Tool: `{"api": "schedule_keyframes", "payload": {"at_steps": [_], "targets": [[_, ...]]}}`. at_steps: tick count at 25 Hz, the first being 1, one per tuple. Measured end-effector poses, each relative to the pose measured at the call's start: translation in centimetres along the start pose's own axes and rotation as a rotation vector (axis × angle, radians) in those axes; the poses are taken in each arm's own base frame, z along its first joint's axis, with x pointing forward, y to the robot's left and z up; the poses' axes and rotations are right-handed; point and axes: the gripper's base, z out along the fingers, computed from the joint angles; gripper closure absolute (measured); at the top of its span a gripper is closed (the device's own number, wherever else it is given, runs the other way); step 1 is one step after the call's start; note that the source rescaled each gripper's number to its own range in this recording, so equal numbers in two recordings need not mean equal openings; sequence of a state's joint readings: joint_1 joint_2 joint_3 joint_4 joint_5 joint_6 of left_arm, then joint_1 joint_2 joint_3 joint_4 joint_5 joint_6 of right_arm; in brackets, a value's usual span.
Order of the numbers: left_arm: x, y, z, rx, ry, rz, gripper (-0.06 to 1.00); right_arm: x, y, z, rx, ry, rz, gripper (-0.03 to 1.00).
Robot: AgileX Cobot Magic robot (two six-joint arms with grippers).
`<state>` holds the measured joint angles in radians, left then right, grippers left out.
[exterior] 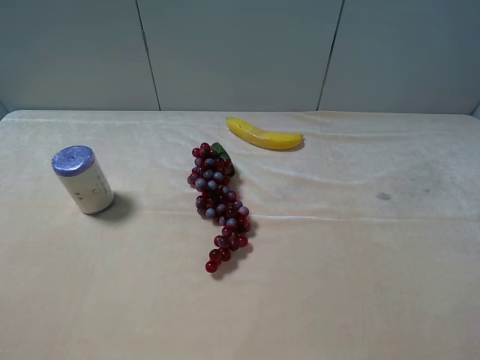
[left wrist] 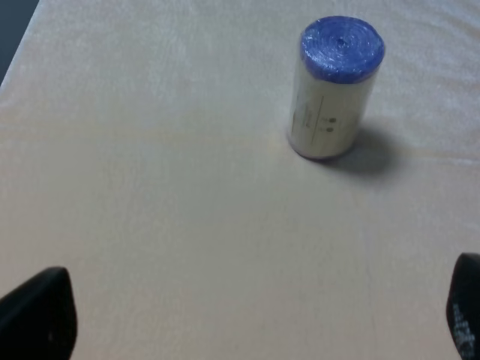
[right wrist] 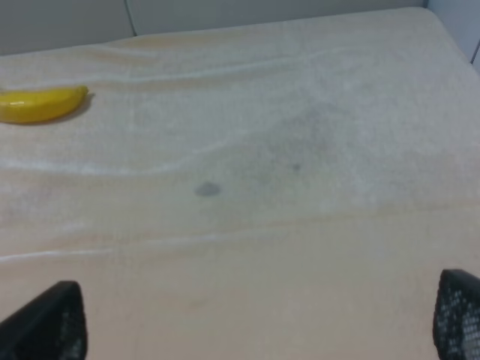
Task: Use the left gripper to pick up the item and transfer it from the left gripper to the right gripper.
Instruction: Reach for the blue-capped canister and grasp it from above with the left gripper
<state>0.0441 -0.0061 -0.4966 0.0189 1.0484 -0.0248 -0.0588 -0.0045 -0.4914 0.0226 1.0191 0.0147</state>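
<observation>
The item, a small can (exterior: 84, 180) with a cream-white label and a purple-blue top, stands upright on the cream cloth at the left. It also shows in the left wrist view (left wrist: 334, 86), well ahead of my left gripper (left wrist: 251, 319). That gripper is open and empty; only its two black fingertips (left wrist: 37, 315) show at the frame's corners. My right gripper (right wrist: 259, 319) is open and empty too, over bare cloth, with fingertips (right wrist: 49, 322) far apart. Neither arm shows in the exterior high view.
A red-purple grape bunch (exterior: 219, 202) lies mid-table. A yellow banana (exterior: 264, 136) lies behind it, also in the right wrist view (right wrist: 41, 103). A small grey stain (exterior: 383, 196) marks the cloth at right. A grey panelled wall stands behind the table.
</observation>
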Motion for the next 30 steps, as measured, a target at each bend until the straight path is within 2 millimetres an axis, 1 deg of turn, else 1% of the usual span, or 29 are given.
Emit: {"api": "schedule_keyframes", "payload": {"at_steps": [30], "targets": [[-0.03, 0.05, -0.03, -0.005, -0.002, 0.003, -0.03, 0.00, 0.00, 0.00, 0.000, 0.000, 0.000, -0.03]]}}
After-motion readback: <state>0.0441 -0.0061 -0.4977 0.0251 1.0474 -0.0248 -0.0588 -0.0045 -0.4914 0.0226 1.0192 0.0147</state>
